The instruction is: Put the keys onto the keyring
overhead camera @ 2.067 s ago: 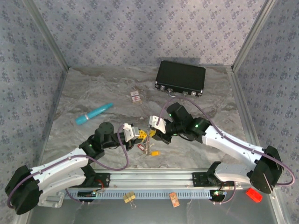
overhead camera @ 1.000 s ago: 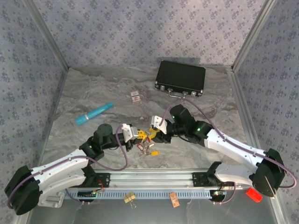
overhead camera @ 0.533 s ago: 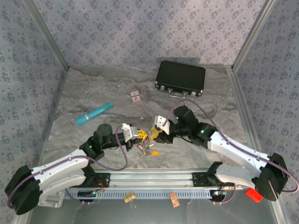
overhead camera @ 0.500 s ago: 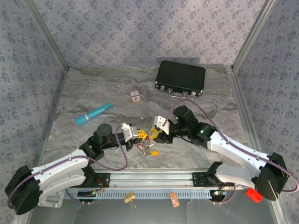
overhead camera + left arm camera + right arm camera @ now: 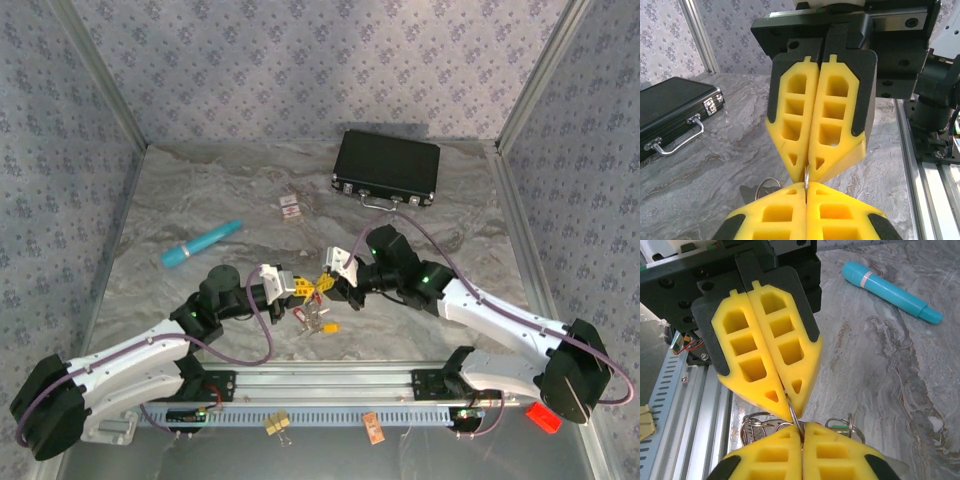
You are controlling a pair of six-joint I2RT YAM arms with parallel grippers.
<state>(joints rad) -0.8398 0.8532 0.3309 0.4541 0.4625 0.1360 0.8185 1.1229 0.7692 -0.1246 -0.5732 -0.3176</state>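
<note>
Tip to tip above the tabletop (image 5: 200, 200), my left tool (image 5: 303, 288) and right tool (image 5: 326, 284) both clench the thin keyring (image 5: 794, 421) (keys (image 5: 318, 320) bunch just at their 6 o'clock, red and yellow tags showing).

Loose items on a grey marbled table (image 5: 200, 190) with patterned wallpaper (image 5: 300, 60) behind it.
A black case (image 5: 387, 167) lies closed near the far edge, right of centre, its metal handle (image 5: 378, 204) on the near side. A small red-and-white card (image 5: 291, 207) lies to its left, apart from it. A turquoise cylinder (image 5: 201, 243) lies slanted on the left half, well apart from the card. Along the near edge runs a metal rail (image 5: 330, 378). In front of the rail lie a small brass-coloured clip (image 5: 277, 423), a small orange tag (image 5: 373, 428) and, at far right, a red block (image 5: 543, 416).
</note>
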